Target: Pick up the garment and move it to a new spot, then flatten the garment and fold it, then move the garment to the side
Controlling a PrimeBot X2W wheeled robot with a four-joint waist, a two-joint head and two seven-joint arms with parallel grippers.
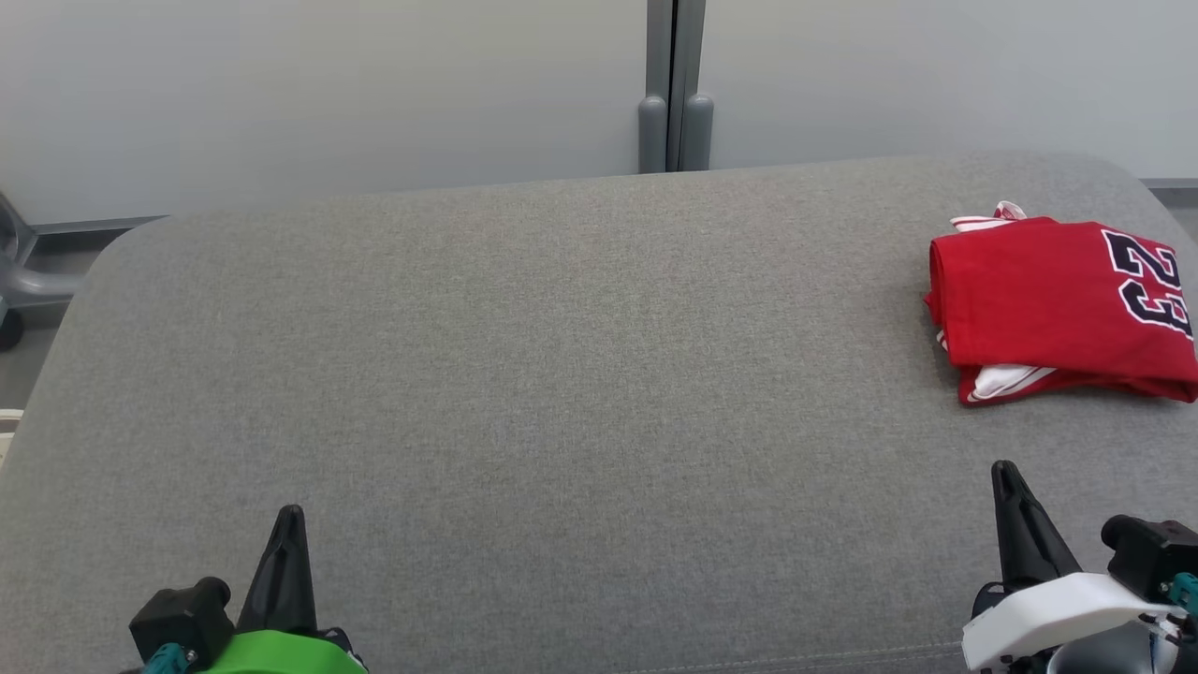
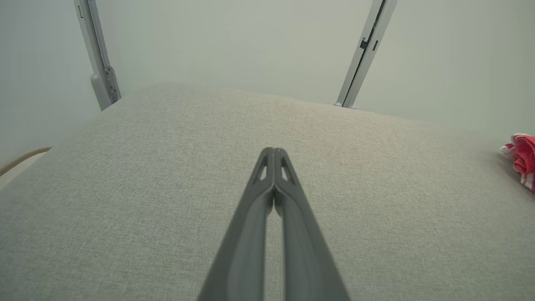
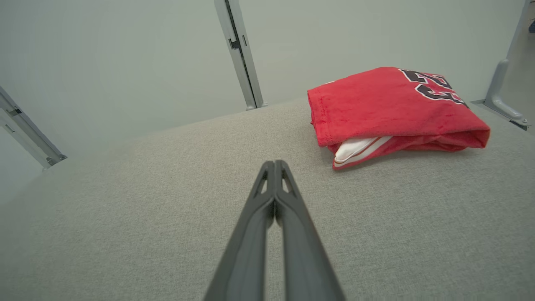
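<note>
One folded garment (image 1: 1058, 300), far right

Bright, even, soft light; faint shadows; wrist views bow at edges.

A broad grey woven-fabric padded surface (image 1: 524, 374) with rounded far corners carries a folded red jersey garment (image 1: 1039, 290) with dark, white-edged numerals and white trim. It lies flat near the far right corner. Its right end may reach the edge, but the head view cuts it off.
</note>
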